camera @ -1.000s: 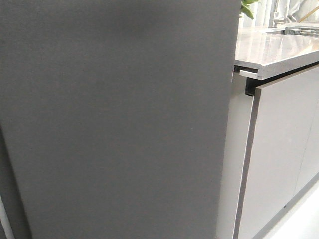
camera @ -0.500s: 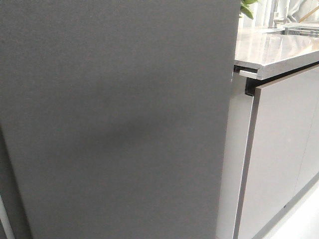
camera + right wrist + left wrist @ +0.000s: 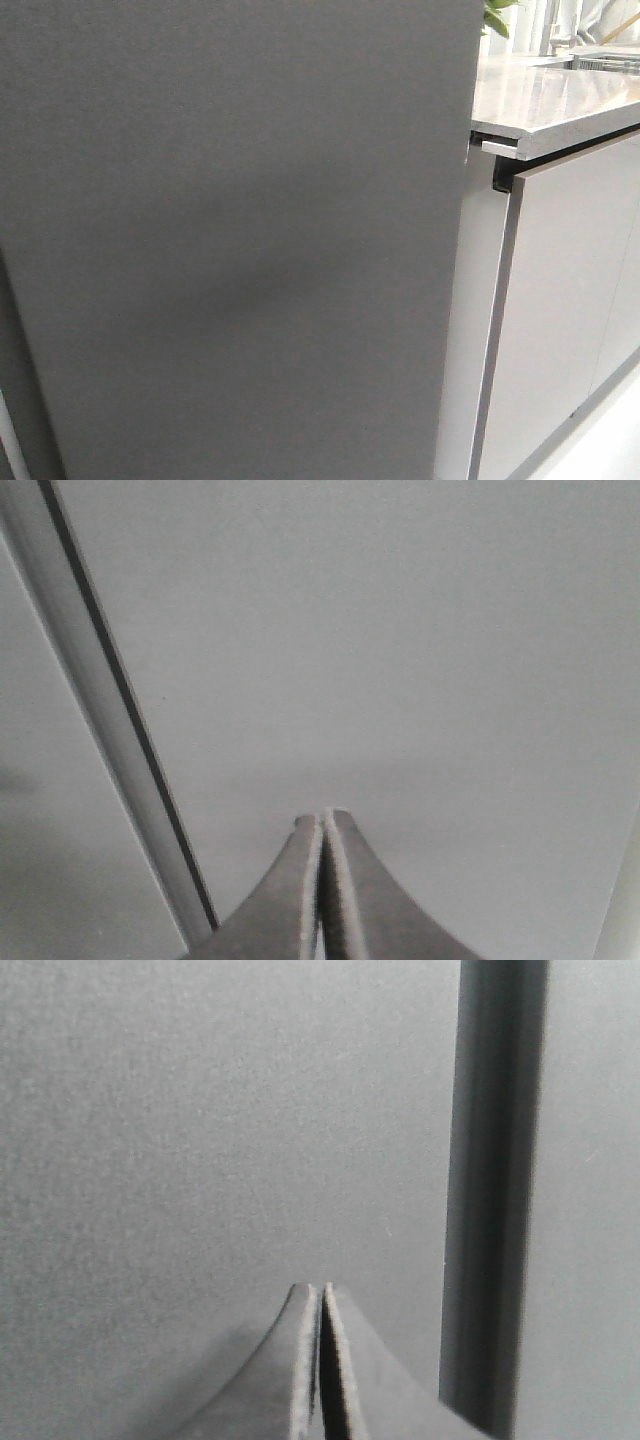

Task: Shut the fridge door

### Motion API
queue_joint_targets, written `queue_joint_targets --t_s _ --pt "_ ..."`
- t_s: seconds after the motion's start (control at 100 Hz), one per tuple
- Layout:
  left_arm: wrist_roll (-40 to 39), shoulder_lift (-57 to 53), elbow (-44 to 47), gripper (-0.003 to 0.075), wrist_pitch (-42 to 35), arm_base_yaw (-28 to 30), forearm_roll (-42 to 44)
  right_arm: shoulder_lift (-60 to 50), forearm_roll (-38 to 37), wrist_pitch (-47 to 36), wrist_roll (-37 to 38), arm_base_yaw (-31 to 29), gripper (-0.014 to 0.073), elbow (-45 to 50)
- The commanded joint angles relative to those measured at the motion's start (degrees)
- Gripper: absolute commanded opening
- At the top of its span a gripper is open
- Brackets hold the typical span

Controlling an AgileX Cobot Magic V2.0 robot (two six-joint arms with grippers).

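1. You see the fridge door (image 3: 230, 240) filling most of the front view, its matte dark grey outer face toward you. Its right edge stands just beside the pale cabinet fronts (image 3: 560, 320). It looks nearly or fully swung home, though you cannot see the seal.
2. The countertop (image 3: 550, 100) juts out above those fronts, well off to the side of both arms and out of the way of a push.
3. Your left gripper (image 3: 320, 1305) has its fingers pressed together, holding nothing. The door's dark face lies straight ahead of the tips, with a vertical dark seam (image 3: 495, 1190) off to one side. Pinched tips suit a flat push rather than a grasp; you cannot tell whether they touch.
4. Your right gripper (image 3: 322, 830) is likewise pinched together and empty, pointing at a paler grey panel (image 3: 400, 660) with a thin dark gap (image 3: 120, 700) running beside it.
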Motion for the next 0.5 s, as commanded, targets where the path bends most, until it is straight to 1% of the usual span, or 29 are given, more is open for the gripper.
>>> queue_joint_targets --t_s 0.0,0.09,0.2,0.23,0.36,0.49 --pt "-0.25 -0.59 2.01 -0.002 -4.16 0.27 -0.23 -0.25 0.65 -3.23 -0.04 -0.38 -0.0045 -1.32" --pt "-0.25 -0.59 2.01 -0.002 -4.16 0.27 -0.23 -0.25 0.08 -3.51 -0.31 -0.38 -0.0045 -1.32" --pt "-0.25 -0.59 2.01 -0.002 -4.16 0.27 -0.23 -0.57 -0.52 -7.29 -0.31 -0.54 -0.0045 -0.55" --pt "-0.25 -0.59 2.01 -0.002 -4.16 0.27 -0.23 -1.0 -0.52 -8.88 -0.31 -1.59 -0.0045 0.25" --pt "-0.25 -0.59 2.01 -0.002 -4.16 0.27 -0.23 -3.73 0.07 -11.21 -0.31 -8.52 -0.0044 4.73" --pt "-0.25 -0.59 2.01 -0.002 -4.16 0.27 -0.23 -9.61 0.12 -12.26 -0.31 -17.74 -0.0044 12.15"
